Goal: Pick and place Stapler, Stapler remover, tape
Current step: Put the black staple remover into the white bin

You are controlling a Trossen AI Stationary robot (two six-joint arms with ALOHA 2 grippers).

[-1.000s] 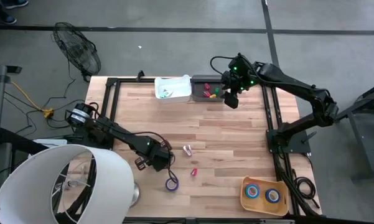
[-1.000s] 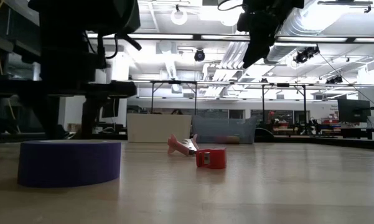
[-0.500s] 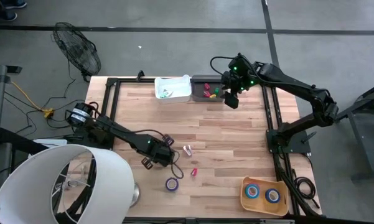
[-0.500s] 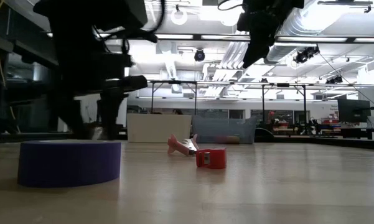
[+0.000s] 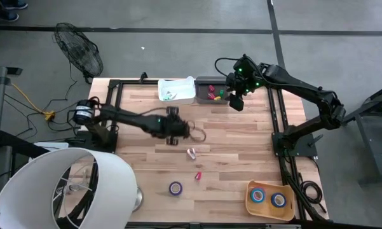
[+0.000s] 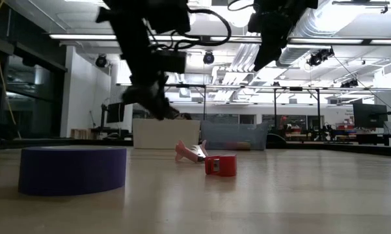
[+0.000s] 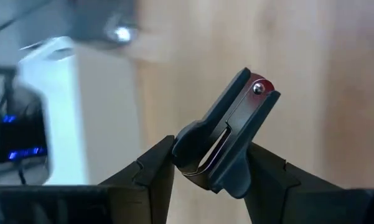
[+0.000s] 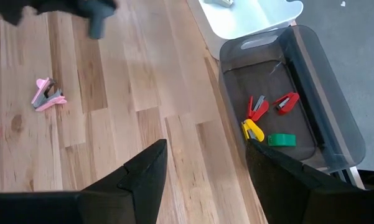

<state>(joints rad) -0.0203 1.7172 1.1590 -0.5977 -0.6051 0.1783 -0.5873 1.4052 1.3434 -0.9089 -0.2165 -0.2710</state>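
Left wrist view: dark staple remover [image 7: 227, 134] clamped in left gripper [image 7: 205, 168], carried above bench [image 5: 241, 146] centre toward white tray [image 5: 177, 91] at far edge. Grey bin [image 8: 299, 99] already holds several items. Left: pink staple remover [image 5: 191, 153], red piece [image 5: 197, 175], purple tape [image 5: 175, 187]. Right gripper [image 5: 235, 102] half open, empty, beside bin.

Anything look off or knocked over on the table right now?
Nothing looks spilled or damaged. The pink staple remover, small red piece and purple tape roll lie loose mid-table, apart. The left gripper holds a dark staple remover above the table.
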